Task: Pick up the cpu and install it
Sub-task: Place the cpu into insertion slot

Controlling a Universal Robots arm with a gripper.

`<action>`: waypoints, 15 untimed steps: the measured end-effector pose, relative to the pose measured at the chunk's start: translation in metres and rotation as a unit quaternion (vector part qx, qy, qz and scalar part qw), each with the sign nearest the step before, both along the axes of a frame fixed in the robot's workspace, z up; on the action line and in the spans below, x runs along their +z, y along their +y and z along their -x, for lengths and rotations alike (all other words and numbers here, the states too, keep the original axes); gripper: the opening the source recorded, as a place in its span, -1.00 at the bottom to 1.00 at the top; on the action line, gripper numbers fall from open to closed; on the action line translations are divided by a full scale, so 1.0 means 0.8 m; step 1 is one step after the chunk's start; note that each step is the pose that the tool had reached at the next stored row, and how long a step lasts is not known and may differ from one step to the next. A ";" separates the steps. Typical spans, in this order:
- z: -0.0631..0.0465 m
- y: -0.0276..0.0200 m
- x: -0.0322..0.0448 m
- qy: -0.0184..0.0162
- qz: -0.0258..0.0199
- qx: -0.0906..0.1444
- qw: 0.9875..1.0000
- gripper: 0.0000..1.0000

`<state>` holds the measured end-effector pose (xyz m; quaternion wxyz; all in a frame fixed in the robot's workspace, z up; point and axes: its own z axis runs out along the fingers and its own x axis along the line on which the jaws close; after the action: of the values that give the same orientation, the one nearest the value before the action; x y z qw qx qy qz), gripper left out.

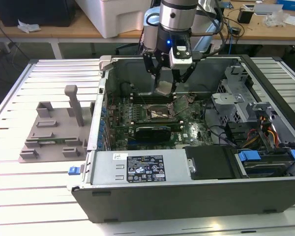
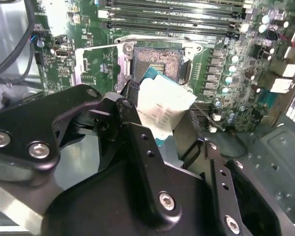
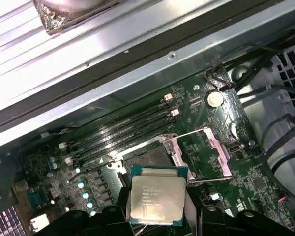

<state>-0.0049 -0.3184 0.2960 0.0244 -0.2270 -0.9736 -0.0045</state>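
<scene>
The cpu [image 1: 163, 88], a flat square chip with a silver top and a thin green rim, hangs tilted inside the open computer case. My gripper [image 1: 165, 82] is shut on it, one black finger on each side edge. In both wrist views the cpu [image 2: 162, 105] [image 3: 157, 194] is held between the fingers [image 2: 129, 101] just above the square socket [image 2: 160, 61] [image 3: 148, 158], apart from it. The socket [image 1: 160, 114] lies bare on the green motherboard, with its metal retention frame [image 3: 206, 147] flipped back beside it.
Memory slots [image 3: 123, 130] run along the socket's far side, and a long black expansion card [image 1: 152, 132] sits on its near side. The power supply [image 1: 137, 167] and a drive cage with blue tabs [image 1: 249, 156] line the case front. A grey fixture [image 1: 54, 132] sits at the exterior view's left.
</scene>
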 end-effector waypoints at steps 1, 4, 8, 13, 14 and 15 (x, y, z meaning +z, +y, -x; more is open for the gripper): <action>0.000 0.0000 0.0000 0.000 0.000 -0.007 1.000 0.07; 0.000 0.0000 -0.0001 0.000 0.000 -0.030 1.000 0.07; 0.000 0.0000 0.0000 0.000 0.000 -0.054 0.999 0.07; 0.000 0.0000 -0.0001 0.000 0.000 -0.108 0.994 0.07; 0.000 0.0000 -0.0001 0.000 0.000 -0.113 0.994 0.07; 0.000 0.0000 -0.0001 0.000 0.001 -0.120 0.993 0.07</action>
<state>-0.0050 -0.3184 0.2959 0.0236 -0.3422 -0.9393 -0.0069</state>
